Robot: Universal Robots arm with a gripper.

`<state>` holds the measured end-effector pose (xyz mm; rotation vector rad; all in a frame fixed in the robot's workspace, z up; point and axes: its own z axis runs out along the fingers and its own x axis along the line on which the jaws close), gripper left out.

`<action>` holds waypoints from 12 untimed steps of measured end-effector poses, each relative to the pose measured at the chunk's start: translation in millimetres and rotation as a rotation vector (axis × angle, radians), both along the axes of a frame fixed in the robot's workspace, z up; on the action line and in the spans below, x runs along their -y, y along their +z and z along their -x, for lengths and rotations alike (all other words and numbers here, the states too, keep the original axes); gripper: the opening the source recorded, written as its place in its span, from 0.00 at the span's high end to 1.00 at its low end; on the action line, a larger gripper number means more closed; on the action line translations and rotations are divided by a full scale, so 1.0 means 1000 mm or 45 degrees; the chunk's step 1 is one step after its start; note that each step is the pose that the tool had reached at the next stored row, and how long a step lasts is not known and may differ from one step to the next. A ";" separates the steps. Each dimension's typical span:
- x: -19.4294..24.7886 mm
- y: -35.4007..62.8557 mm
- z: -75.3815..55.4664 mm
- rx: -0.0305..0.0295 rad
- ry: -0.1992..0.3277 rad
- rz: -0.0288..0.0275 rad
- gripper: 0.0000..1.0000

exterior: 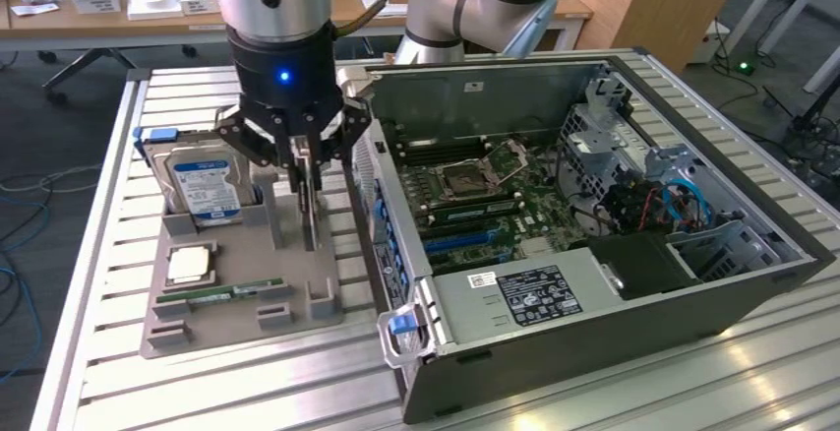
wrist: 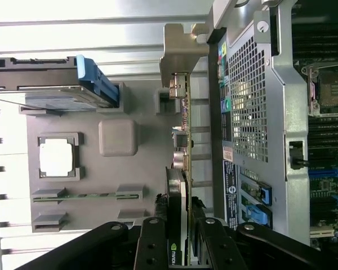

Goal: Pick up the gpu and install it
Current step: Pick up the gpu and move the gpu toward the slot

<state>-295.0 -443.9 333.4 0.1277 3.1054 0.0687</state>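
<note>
surface: slatted metal table [exterior: 197, 392] | on it: grey parts tray [exterior: 223, 318], open computer case [exterior: 591, 352] | tray at exterior view's left

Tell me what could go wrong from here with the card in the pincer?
The pincer holds the gpu by one thin edge, so the card may tilt or slip. Its metal bracket sits close to the computer case wall and may catch there. The hard drive stands nearby; a wide move could knock it.

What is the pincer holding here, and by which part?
The graphics card, pinched across its top edge by the pincer; it stands upright at the grey tray.
</note>
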 end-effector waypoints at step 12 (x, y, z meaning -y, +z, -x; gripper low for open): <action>0.0000 0.0154 0.000 0.0001 0.000 0.0000 0.73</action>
